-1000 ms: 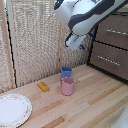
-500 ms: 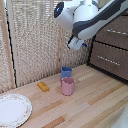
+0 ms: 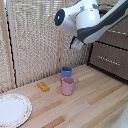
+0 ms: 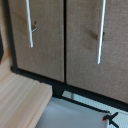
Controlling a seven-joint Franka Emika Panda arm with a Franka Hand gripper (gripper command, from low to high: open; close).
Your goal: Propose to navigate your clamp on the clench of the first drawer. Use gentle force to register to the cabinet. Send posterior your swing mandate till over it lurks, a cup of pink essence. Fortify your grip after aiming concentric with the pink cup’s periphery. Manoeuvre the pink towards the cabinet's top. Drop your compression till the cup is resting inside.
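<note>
We are looking at the white arm [image 3: 92, 20] reaching across the upper part of the exterior view, and the jaws [image 3: 76, 44] are hanging below its wrist, well above the desk [image 3: 85, 102]; they are too small and blurred here, so we cannot tell whether they are apart or together, and they are not showing in the wrist view at all. The pink cup [image 3: 67, 86] is standing upright on the desk, with a blue cup [image 3: 66, 72] just behind it, touching or nearly so. An orange block [image 3: 43, 86] is lying toward the exterior view's left of the cups, and a white plate [image 3: 12, 110] is sitting near the desk's corner. The cabinet [image 3: 112, 52] is standing at the exterior view's right, and its drawer fronts [image 4: 45, 35] with silver bar handles [image 4: 29, 24] are filling the wrist view.
</note>
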